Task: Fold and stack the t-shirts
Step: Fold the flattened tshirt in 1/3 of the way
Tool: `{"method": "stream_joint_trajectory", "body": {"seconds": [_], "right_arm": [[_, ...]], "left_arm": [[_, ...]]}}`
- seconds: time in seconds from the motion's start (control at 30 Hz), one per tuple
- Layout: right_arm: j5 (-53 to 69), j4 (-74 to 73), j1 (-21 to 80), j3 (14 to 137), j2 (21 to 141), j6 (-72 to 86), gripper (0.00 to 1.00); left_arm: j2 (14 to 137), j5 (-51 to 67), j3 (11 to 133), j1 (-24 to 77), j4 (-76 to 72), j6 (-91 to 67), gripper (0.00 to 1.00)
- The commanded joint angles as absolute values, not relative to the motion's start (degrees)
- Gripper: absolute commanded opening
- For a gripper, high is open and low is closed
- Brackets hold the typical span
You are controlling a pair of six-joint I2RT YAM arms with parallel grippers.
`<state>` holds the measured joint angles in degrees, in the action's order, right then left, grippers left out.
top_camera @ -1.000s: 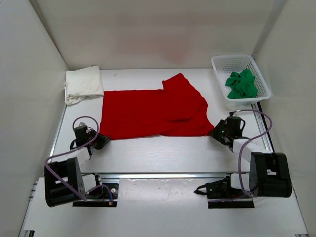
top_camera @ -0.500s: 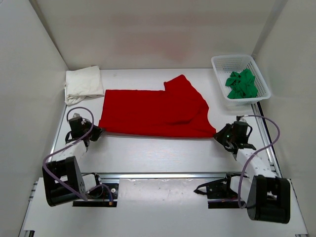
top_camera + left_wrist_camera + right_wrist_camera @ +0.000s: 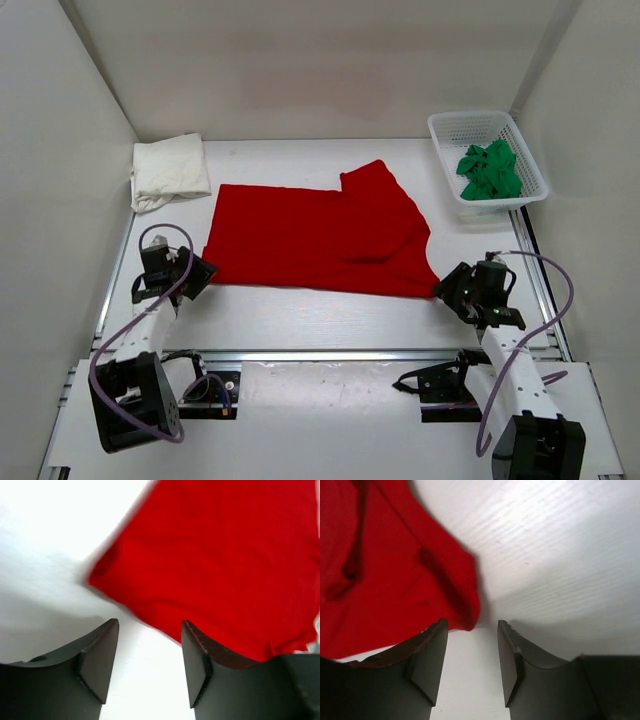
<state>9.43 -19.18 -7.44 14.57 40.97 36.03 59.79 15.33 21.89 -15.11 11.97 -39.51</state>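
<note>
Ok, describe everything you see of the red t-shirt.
The red t-shirt is plain soft cloth, lying flat on the white table as a wide band, one flap jutting toward the far side, creased near its right end. The left hand and right hand stand open at its near corners, not gripping it.

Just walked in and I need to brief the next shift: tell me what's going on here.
Two robot arms are working on a red t-shirt spread out on the table. The left gripper sits at its near-left corner and the right gripper at its near-right corner, both open and gripping nothing. A cream-white t-shirt lies folded at the far left, and a green t-shirt sits crumpled in the white basket at the far right, not yet folded.
</note>
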Motion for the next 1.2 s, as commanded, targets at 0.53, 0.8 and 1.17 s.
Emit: {"method": "stream_joint_trajectory", "body": {"seconds": [0.53, 0.8, 1.17], "right_arm": [[9.9, -0.5, 16.9, 36.5, 77.9, 28.1, 0.00], [12.5, 5.4, 16.1, 37.3, 83.9, 29.3, 0.00], [12.3, 6.9, 16.2, 40.6, 90.9, 29.5, 0.01]], "left_arm": [[71.0, 15.2, 27.6, 21.4, -8.5, -42.2, 0.30], [71.0, 17.0, 25.9, 18.4, -11.1, -42.8, 0.32], [71.6, 16.9, 20.8, 19.2, -13.8, -43.2, 0.32]]}}
